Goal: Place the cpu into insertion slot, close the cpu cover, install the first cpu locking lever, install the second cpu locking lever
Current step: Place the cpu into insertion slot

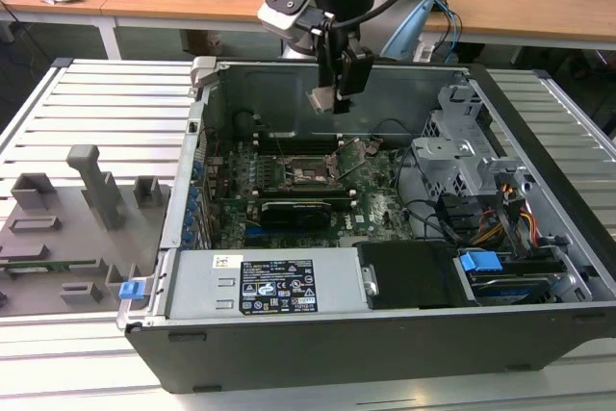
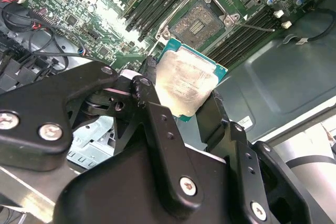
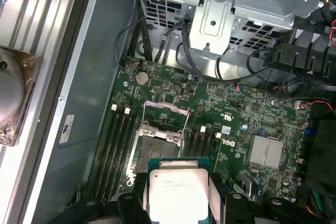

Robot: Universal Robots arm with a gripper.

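1. The pincer (image 3: 178,199) clamps the cpu (image 3: 178,191) by two opposite edges between its black fingers (image 3: 139,195), with the chip's silvery face towards the camera.
2. Just past the cpu lies the insertion slot (image 3: 157,150), uncovered and apart from the chip.
3. The cpu cover (image 3: 167,106) is swung open at the slot's far edge.
4. Dark memory slots (image 3: 118,140) flank the socket on both sides.
5. A coin battery (image 3: 140,77) and a silver heatsink (image 3: 266,150) sit on the green motherboard (image 3: 231,103).
6. Black cables (image 3: 185,51) run up to a metal drive cage (image 3: 220,3).
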